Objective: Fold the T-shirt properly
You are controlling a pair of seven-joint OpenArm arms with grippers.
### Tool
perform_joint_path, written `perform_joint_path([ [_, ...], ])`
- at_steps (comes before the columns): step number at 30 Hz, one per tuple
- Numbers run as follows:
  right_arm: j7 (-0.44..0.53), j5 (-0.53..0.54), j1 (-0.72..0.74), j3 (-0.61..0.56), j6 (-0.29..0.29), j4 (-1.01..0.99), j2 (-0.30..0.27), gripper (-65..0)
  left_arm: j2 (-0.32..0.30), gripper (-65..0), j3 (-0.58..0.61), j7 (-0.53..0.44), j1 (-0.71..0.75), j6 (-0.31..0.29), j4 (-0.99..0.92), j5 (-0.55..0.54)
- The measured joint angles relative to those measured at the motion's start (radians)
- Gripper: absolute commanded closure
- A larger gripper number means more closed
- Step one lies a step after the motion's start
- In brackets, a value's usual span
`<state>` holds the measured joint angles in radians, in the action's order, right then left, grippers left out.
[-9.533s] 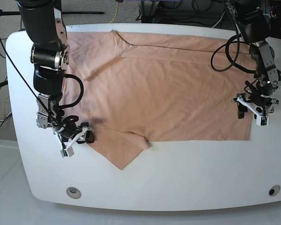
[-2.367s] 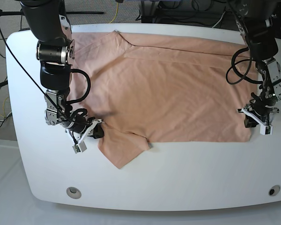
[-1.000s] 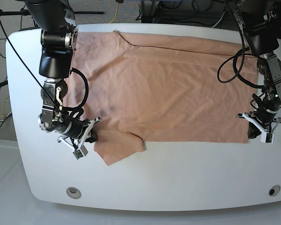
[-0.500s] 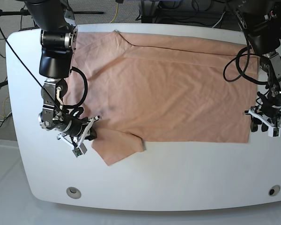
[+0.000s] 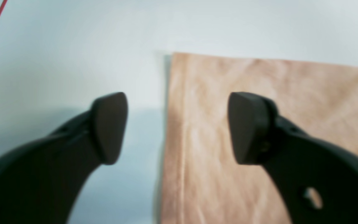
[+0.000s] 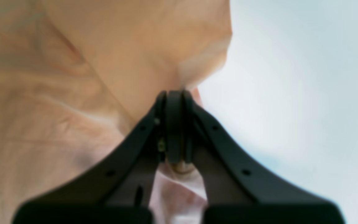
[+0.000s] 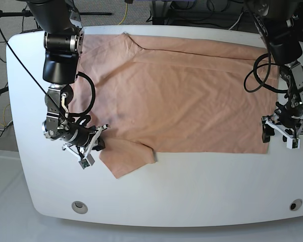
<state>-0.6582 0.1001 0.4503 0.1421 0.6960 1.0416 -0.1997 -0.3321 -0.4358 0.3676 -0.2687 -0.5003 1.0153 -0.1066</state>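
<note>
Across the white table [image 7: 192, 186] the T-shirt [image 7: 182, 96] lay spread flat, its hem running along the right edge and one sleeve jutting toward the near left. At that sleeve the right gripper [image 6: 174, 124] had its jaws pressed together on a pinch of cloth, which bunched up around the tips. Over the near right corner of the shirt the left gripper [image 5: 177, 127] hung with its jaws spread wide, one fingertip [image 5: 109, 126] over bare table and the other above the fabric, the hem edge between them; nothing was held there. The main risk looked lopsided: if the right arm pulled while the left had no hold, the shirt would likely drag and skew. The left jaws could also close on only one layer, or slip off the thin edge. The right pinch seemed shallow and might let go under tension.
</note>
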Motion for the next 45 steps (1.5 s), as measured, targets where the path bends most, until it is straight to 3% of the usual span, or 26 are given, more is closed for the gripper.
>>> perform_joint_path([
  [11,0.000,-0.003,-0.004,-0.004,0.000,0.001,0.000,-0.3,-0.016,-50.7,0.000,-0.021,-0.063,0.012,-0.142,0.003],
  [32,-0.001,-0.008,0.000,-0.004,0.000,0.006,0.000,-0.1,-0.005,-46.8,0.021,-0.021,-0.072,0.005,-0.195,0.003],
  [45,-0.001,-0.011,-0.002,-0.005,0.000,0.006,-0.004,0.0,0.013,-48.7,0.066,-0.071,-0.116,-0.009,-0.290,-0.007],
])
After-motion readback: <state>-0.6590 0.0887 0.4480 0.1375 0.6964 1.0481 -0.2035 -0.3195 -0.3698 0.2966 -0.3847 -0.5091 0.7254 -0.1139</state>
